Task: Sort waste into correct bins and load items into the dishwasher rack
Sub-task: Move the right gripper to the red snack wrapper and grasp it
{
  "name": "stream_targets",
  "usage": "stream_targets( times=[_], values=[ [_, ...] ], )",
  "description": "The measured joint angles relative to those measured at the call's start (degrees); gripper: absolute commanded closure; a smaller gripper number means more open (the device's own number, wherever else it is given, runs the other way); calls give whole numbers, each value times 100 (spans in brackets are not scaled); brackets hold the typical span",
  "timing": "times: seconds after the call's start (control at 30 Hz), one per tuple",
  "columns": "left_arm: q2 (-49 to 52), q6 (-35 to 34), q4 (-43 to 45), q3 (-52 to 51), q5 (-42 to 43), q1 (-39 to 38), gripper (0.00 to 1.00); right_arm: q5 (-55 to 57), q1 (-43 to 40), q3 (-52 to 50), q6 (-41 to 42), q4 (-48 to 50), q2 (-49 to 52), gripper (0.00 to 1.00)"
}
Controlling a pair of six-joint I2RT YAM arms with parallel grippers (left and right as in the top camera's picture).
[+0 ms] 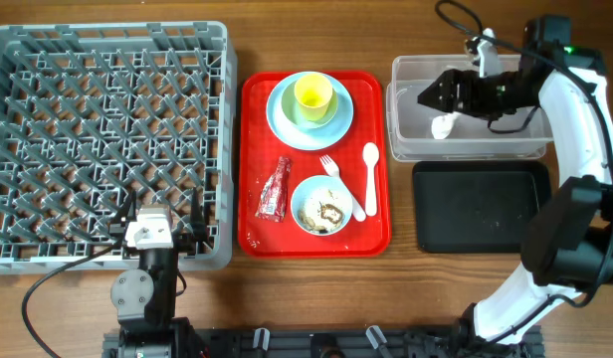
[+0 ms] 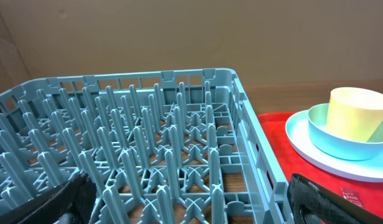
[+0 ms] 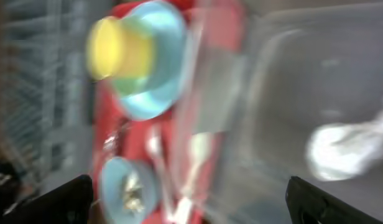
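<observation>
The grey dishwasher rack fills the left and is seen close up in the left wrist view. On the red tray a light blue plate holds a blue-green bowl with a yellow cup in it. A red wrapper, a small bowl with food scraps, a white fork and a spoon lie in front. Crumpled white paper lies in the clear tub. My right gripper is open and empty above the tub. My left gripper is open over the rack's front right corner.
The black tray lies in front of the clear tub. The right wrist view is blurred; it shows the paper, the cup and the bowl with scraps. Bare wood shows along the table's front edge.
</observation>
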Motion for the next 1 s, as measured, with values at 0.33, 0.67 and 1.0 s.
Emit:
stream_targets(
  times=[0.33,0.67,1.0],
  values=[
    [0,0,0,0,0,0,0,-149,55,0,284,-546,-295,19],
    [0,0,0,0,0,0,0,372,2883,-2,1261,525,-295,23],
    [0,0,0,0,0,0,0,4199,5676,0,4271,1154,-291,36]
  ],
)
